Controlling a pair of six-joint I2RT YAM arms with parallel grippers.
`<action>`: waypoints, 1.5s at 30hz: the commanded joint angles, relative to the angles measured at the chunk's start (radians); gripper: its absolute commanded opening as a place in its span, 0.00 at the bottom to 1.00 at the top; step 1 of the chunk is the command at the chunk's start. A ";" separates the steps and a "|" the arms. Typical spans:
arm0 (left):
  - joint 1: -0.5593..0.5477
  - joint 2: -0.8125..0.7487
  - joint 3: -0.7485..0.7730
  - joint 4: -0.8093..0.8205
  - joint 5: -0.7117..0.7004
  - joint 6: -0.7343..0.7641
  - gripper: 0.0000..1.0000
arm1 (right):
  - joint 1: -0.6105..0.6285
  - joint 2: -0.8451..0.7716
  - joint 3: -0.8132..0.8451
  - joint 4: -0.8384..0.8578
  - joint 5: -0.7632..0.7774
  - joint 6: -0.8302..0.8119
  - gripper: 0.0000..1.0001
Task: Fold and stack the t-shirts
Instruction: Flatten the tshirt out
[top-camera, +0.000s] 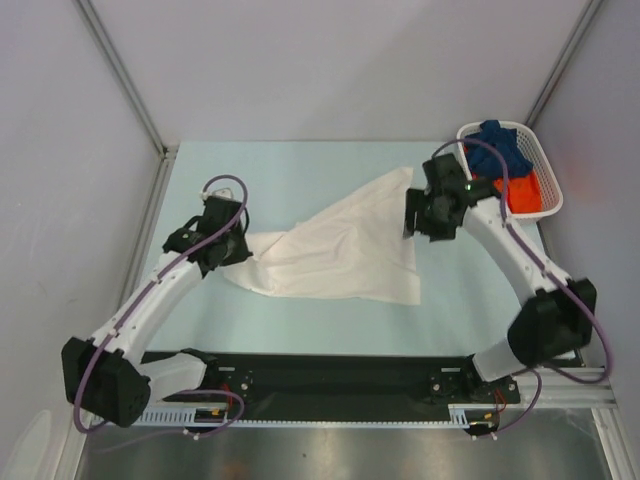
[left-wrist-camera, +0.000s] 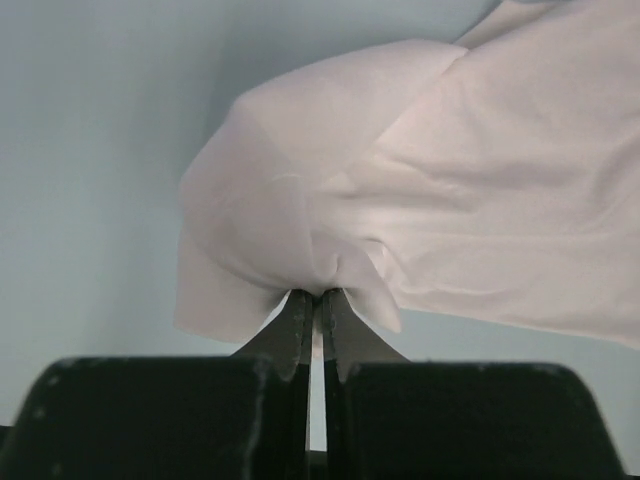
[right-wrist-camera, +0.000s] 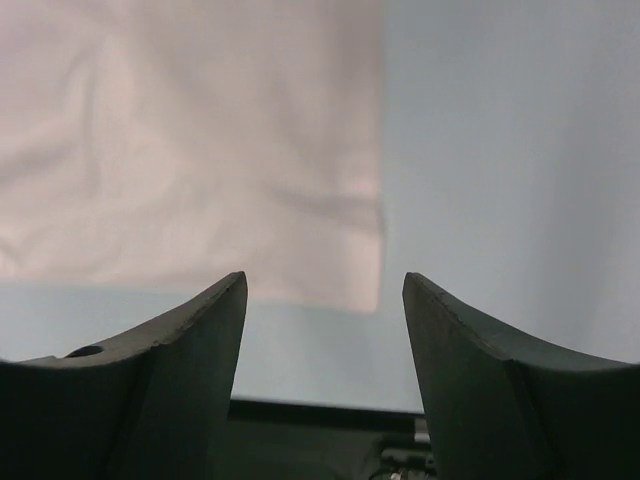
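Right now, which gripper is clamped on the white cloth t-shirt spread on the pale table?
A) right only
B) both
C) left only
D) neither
C: the left wrist view shows the left gripper pinched shut on a bunched fold of the white cloth t-shirt. The right gripper stands open with nothing between its fingers, and the shirt's edge lies beyond them.

place: i read this as a robot test cell in a lab.
walls (top-camera: 350, 60): plain pale panels on three sides, joined by metal posts (top-camera: 120, 75).
table (top-camera: 300, 330): flat pale green top.
mounting: my left arm (top-camera: 160, 285) and right arm (top-camera: 515, 255) sit on a black plate (top-camera: 340, 385) above a metal rail (top-camera: 350, 422).
wiring: purple cables (top-camera: 86, 375) run exposed along both arms.
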 joint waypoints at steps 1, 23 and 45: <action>-0.076 0.107 0.048 0.035 0.023 -0.038 0.00 | 0.114 -0.179 -0.194 0.051 -0.096 0.083 0.68; -0.090 0.005 -0.023 -0.023 0.132 -0.126 0.69 | 0.143 -0.346 -0.432 0.056 -0.133 0.120 0.64; -0.098 0.189 -0.053 0.288 0.213 -0.131 0.69 | 0.117 -0.363 -0.519 0.055 -0.118 0.117 0.64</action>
